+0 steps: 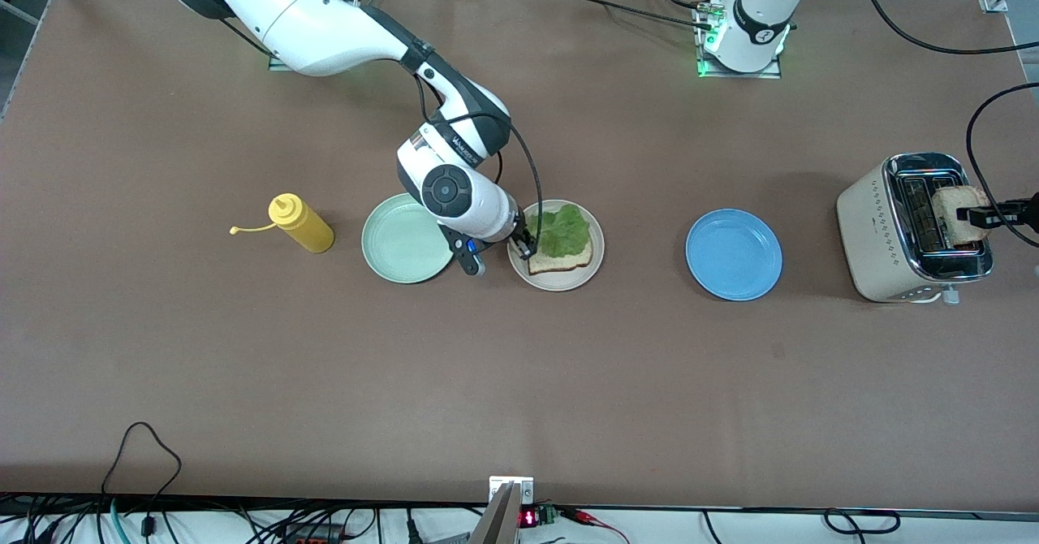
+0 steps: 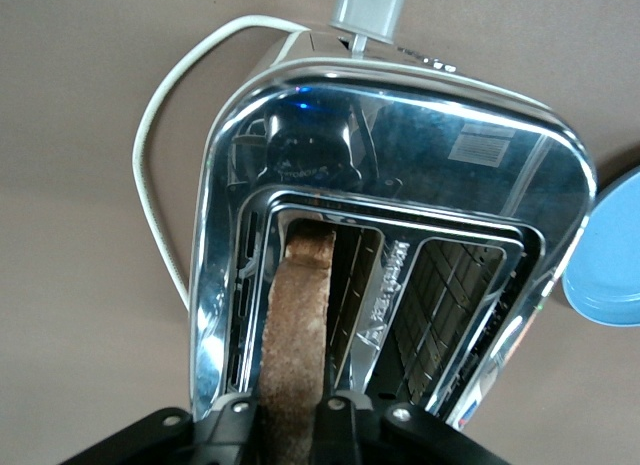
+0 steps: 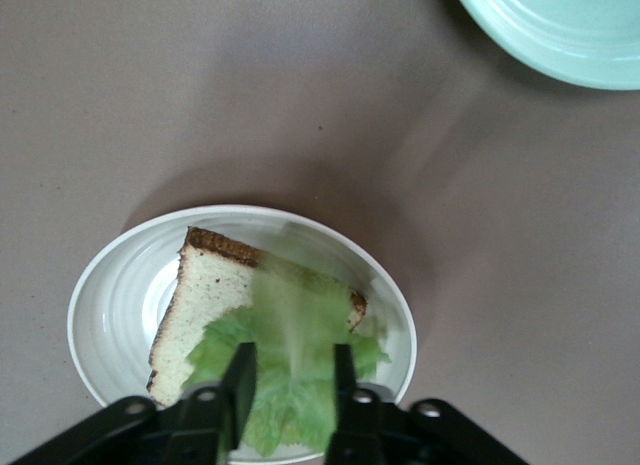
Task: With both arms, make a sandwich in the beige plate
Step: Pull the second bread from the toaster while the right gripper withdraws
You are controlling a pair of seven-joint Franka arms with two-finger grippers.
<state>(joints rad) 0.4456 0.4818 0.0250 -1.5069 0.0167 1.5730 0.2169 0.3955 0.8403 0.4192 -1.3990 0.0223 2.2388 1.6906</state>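
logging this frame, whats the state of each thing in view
beige plate: holds one toast slice, lettuce leaf on top
second toast slice: gripped over the toaster slot
left end effector: shut on it
right end effector: open over the lettuce
mint green plate: empty
blue plate: empty
yellow bottle: upright

We see only the base of the left arm (image 1: 751, 28); its links leave the front view at twelve o'clock. Its end effector (image 1: 974, 216) enters at three o'clock, cut by the edge. The toast slice (image 2: 297, 325) hides partly in the toaster (image 2: 400, 115) slot. The right wrist hides the beige plate (image 1: 597, 264) at nine o'clock. The lettuce leaf (image 3: 290, 365) is blurred, covering much of the bread (image 3: 205, 295).
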